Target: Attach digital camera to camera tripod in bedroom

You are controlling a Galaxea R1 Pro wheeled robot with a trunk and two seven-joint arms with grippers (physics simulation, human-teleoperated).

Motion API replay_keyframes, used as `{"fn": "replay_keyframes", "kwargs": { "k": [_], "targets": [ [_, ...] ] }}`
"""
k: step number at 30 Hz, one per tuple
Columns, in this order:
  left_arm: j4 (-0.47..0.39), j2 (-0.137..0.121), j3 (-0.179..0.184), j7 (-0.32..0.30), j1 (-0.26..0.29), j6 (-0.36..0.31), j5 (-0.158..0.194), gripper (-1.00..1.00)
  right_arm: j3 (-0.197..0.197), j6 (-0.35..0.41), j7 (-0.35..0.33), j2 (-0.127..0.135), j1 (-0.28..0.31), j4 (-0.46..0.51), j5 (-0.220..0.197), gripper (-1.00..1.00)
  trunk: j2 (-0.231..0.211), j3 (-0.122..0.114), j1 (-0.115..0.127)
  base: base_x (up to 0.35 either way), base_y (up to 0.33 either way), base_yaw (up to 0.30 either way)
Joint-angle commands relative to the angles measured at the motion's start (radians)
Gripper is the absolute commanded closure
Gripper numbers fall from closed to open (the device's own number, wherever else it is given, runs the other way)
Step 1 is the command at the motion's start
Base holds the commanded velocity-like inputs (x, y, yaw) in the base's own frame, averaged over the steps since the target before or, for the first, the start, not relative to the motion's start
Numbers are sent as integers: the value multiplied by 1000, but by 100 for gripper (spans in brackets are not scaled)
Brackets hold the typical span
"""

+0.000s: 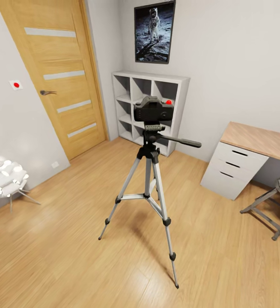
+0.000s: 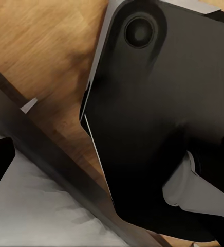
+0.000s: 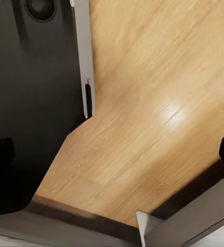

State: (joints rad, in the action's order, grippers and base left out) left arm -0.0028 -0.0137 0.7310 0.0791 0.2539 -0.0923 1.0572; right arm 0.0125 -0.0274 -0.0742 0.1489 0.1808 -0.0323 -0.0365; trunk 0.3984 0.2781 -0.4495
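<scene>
One digital camera sits level atop upright camera tripod, pan handle pointing right; hand state: cannot tell.

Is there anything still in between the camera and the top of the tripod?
No, nothing visible is in between. In the head view the digital camera already sits right on the head of the camera tripod, which stands alone on the wood floor, apart from the shelf unit and the desk.

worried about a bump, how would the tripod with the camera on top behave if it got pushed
The camera tripod is probably top-heavy: the digital camera sits on its head, above thin legs. Its legs are splayed, so a light nudge may only slide it on the smooth wood floor. A higher push would likelier tip it.
</scene>
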Motion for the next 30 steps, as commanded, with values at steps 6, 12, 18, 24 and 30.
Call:
{"fn": "replay_keyframes", "kwargs": {
  "k": [6, 12, 18, 24, 30],
  "targets": [
    [-1, -1, 8, 4, 1, -4, 8, -100, 1, -5, -2, -2, -4, -3, -11, -100, 2, -8, -1, 0, 0, 0],
    [-1, -3, 9, 4, 1, -4, 7, -100, 1, -14, 0, -15, -8, -3, -14, -100, 2, -18, -1, 0, 0, 0],
    [-6, -4, 10, 4, 1, -4, 6, -100, 1, -34, 0, -23, -13, -3, -15, -100, 2, -28, -1, 0, 0, 0],
    [-13, -4, 13, 4, 1, -4, 6, -100, 1, -41, 1, -25, -15, -3, -16, -100, 2, -37, -1, 0, 0, 0],
    [-15, -4, 12, 4, 1, -4, 6, -100, 1, -43, 1, -26, -15, -3, -16, -100, 2, -47, -1, 0, 0, 0]
  ]
}}
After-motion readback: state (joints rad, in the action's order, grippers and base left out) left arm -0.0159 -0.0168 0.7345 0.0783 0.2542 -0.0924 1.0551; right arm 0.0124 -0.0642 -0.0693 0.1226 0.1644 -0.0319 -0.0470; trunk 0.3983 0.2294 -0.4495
